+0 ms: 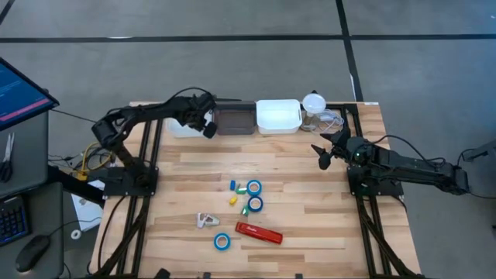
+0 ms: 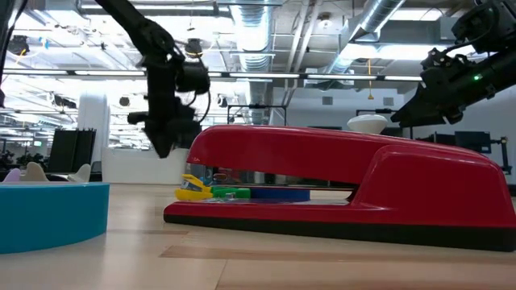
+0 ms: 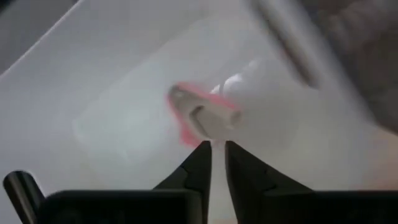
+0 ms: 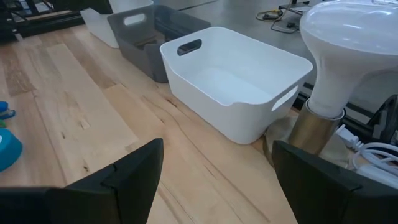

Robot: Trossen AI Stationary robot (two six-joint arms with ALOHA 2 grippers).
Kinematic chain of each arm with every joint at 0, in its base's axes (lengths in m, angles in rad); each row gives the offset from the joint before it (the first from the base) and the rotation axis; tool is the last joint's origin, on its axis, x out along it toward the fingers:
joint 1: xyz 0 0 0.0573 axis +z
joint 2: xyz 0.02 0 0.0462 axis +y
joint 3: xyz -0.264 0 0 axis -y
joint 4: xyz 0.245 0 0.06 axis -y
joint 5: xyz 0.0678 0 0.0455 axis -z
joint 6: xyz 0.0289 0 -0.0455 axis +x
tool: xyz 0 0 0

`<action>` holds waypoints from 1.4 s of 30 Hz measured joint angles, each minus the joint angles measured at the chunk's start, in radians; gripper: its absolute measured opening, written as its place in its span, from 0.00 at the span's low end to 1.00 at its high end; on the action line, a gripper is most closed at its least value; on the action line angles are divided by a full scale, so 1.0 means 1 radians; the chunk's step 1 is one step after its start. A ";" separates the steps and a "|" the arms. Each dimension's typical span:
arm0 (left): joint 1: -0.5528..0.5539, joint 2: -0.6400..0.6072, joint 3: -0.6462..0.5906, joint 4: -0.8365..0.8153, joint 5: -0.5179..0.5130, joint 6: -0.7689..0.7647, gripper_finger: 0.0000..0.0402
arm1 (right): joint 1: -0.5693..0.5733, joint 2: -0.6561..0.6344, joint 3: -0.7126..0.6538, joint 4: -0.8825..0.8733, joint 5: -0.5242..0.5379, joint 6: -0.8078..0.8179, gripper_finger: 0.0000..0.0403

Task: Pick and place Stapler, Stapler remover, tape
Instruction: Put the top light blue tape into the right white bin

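Stapler (image 1: 259,232): a long, narrow bright-red bar lying flat at the lower centre of the high view, tilted slightly; in the low view its glossy red top arches over a dark base and fills the middle of the frame. Just left of it in the high view lies one blue tape roll (image 1: 222,242), a small ring with a pale core; two more tape rolls (image 1: 254,187) (image 1: 255,204) sit above it near the table's centre, among tiny yellow, blue and green bits (image 1: 232,200). A small pale, claw-like item (image 1: 205,221) that may be the staple remover lies left of the stapler.

At the upper left of the high view, the left gripper (image 1: 208,126) hangs over a white bin (image 1: 183,130) at the table's far edge. Its wrist view shows the two dark fingers (image 3: 198,165) parted by only a narrow slit, gripping nothing; just beyond the tips a blurred pinkish-and-pale object (image 3: 202,115) lies inside the bin.

To the right stand a grey bin (image 1: 235,118) and another white bin (image 1: 278,115), then a white bulb (image 1: 313,101). At the right of the high view, the right gripper (image 1: 325,153) hovers above the wood with its fingers spread wide and empty.
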 joint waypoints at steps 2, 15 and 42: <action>-0.042 -0.037 0.000 0.001 0.000 0.017 0.04 | 0.000 0.000 0.000 0.000 0.000 0.000 0.72; -0.352 -0.368 0.000 0.003 -0.030 0.061 0.01 | 0.004 0.000 0.000 0.007 -0.037 0.003 0.72; -0.862 -0.380 0.001 0.234 -0.091 0.147 0.01 | 0.043 0.000 0.000 0.089 -0.216 0.053 0.72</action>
